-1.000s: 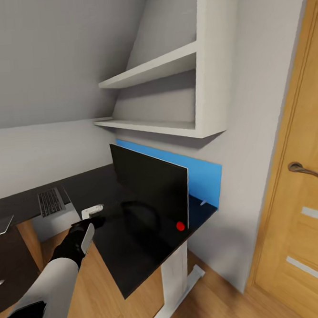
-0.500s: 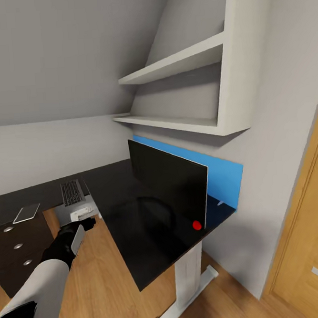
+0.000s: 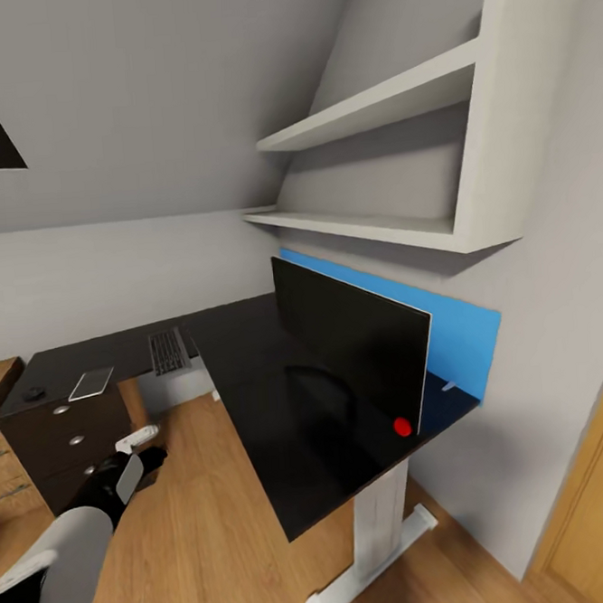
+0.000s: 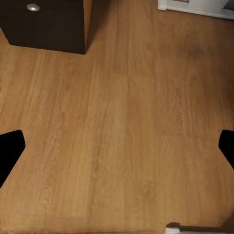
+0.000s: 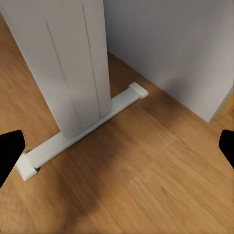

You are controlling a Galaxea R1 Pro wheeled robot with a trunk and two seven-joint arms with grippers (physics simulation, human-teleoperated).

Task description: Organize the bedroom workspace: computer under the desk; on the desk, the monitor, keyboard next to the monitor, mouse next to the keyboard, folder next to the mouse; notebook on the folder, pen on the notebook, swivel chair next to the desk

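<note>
**Workspace status: monitor and keyboard on table, remaining items outstanding**

Head view: The large L-shaped table with black top, white pedestal leg and blue back panel (image 3: 283, 412) carries the wide, thin black monitor with a red dot at its lower corner (image 3: 355, 347). The slim grey keyboard with dark keys (image 3: 167, 350) lies on the other wing, well apart from the monitor, so its placement is judged incomplete. A flat grey slab (image 3: 91, 383) lies near it above the black drawers with round silver knobs (image 3: 63, 438). The left end effector (image 3: 136, 450) hangs over the wooden floor (image 3: 201, 527), empty; its finger spacing cannot be told here.

Left wrist view: The fingertips (image 4: 9, 151) sit wide apart over bare floor.

Right wrist view: The right fingertips (image 5: 9, 151) are likewise spread, empty, facing the pedestal foot (image 5: 78, 131).
</note>
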